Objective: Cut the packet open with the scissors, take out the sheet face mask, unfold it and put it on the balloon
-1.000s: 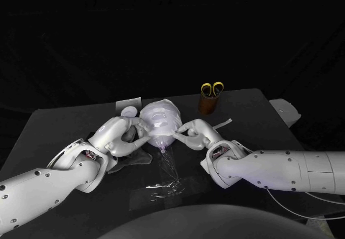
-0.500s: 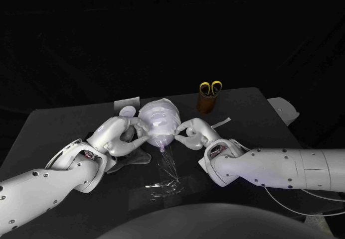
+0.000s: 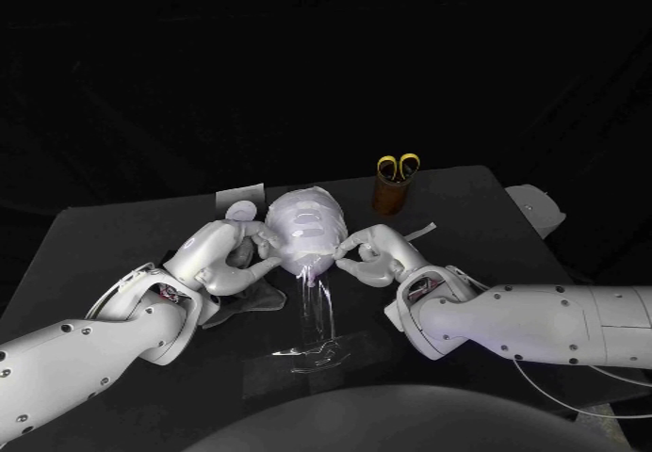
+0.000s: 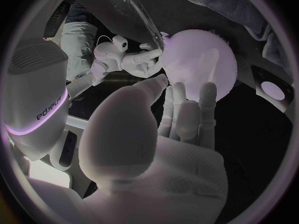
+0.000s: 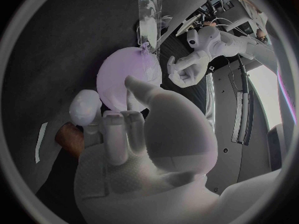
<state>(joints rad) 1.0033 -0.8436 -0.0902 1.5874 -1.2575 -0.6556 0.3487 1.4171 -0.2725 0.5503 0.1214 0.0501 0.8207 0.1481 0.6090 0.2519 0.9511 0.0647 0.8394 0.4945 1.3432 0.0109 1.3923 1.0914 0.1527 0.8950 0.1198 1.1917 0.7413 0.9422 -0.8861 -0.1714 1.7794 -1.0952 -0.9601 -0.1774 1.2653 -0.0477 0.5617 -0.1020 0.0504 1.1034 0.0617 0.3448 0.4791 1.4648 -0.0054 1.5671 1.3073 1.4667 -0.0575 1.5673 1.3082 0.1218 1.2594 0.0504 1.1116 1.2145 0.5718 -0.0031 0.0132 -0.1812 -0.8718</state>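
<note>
The pale balloon [image 3: 306,224] stands mid-table, held to the table by a clear plastic strip, with the white sheet face mask [image 3: 310,215] draped over its top. My left hand [image 3: 224,254] rests its spread fingers against the balloon's left side, and the fingertips [image 4: 187,92] touch the balloon [image 4: 202,59]. My right hand [image 3: 369,254] is at the right side, thumb and a finger pinching the mask's lower edge. From the right wrist, the thumb reaches the balloon [image 5: 127,77]. The yellow-handled scissors [image 3: 397,168] stand in a brown holder [image 3: 391,196].
The opened silver packet [image 3: 239,197] lies behind my left hand. A cut-off strip [image 3: 421,232] lies right of the balloon. A pale device [image 3: 538,209] sits at the table's right edge. The table's front left is bare.
The balloon has shifted slightly to the right, so its clear strip now shows straighter. Both hands stay at its sides; the right fingers shifted a little.
</note>
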